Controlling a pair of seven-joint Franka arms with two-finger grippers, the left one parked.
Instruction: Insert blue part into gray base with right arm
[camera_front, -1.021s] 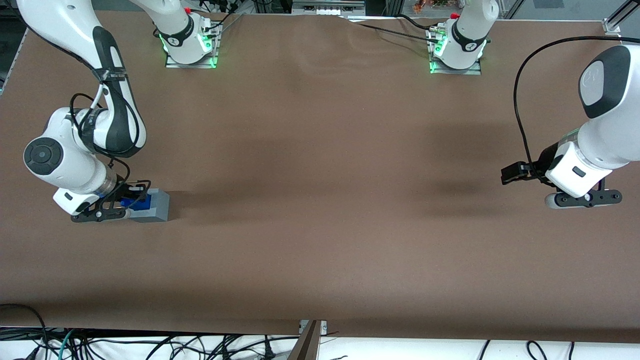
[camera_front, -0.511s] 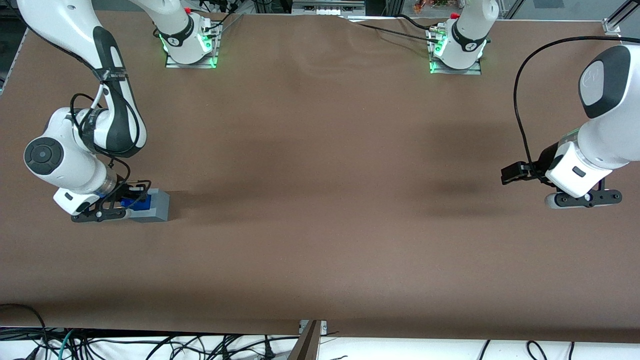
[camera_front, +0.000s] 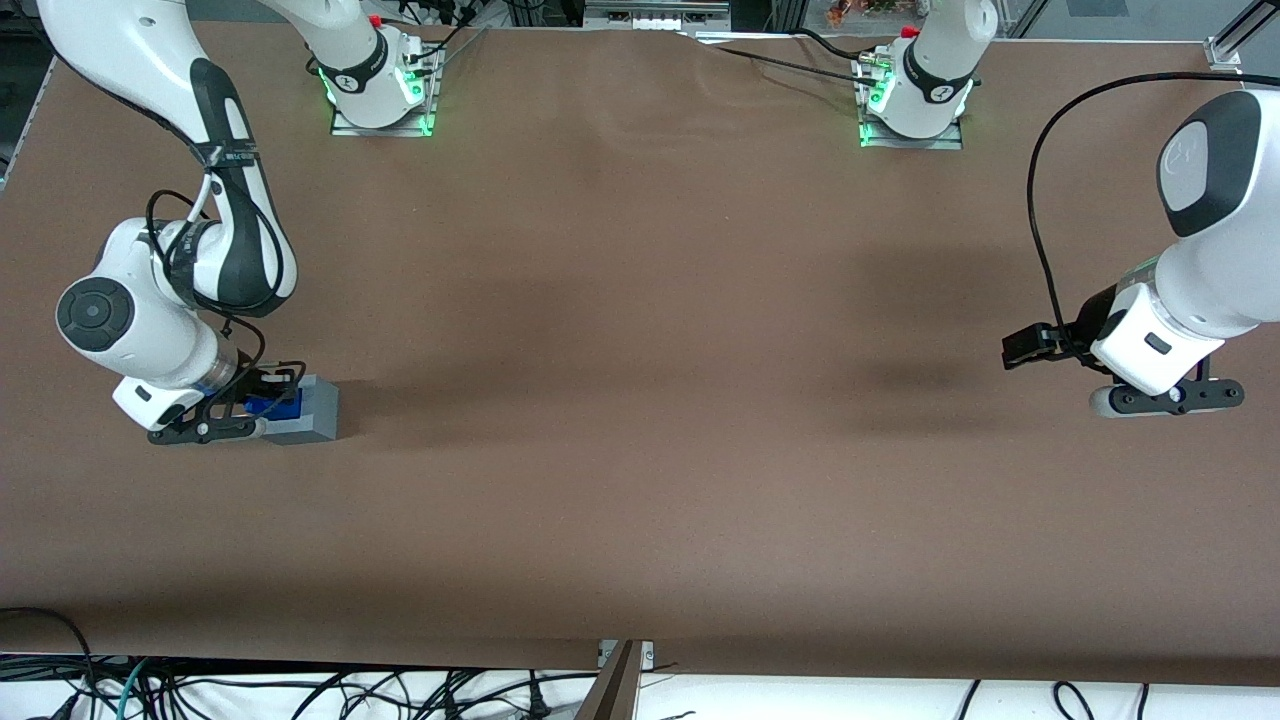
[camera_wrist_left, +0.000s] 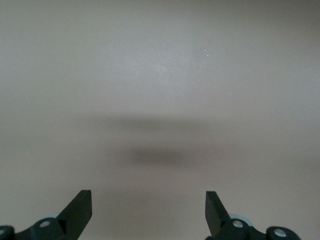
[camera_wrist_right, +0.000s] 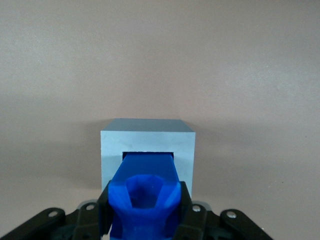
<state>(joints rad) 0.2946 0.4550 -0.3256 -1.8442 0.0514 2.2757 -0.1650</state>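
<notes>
The gray base (camera_front: 312, 410) sits on the brown table at the working arm's end. The blue part (camera_front: 272, 404) is held upright over the base, its end reaching into the base's square recess. My right gripper (camera_front: 262, 404) is shut on the blue part, just above the base. In the right wrist view the blue part (camera_wrist_right: 146, 192) sits between the black fingers (camera_wrist_right: 105, 200) and enters the recess of the gray base (camera_wrist_right: 147, 140).
The two arm mounts (camera_front: 380, 95) with green lights stand at the table's edge farthest from the front camera. The parked arm (camera_front: 1190, 280) hangs over its end of the table. Cables lie below the table's near edge.
The right arm's wrist has shifted slightly toward the base, and the blue part shows a little less outside the base than before.
</notes>
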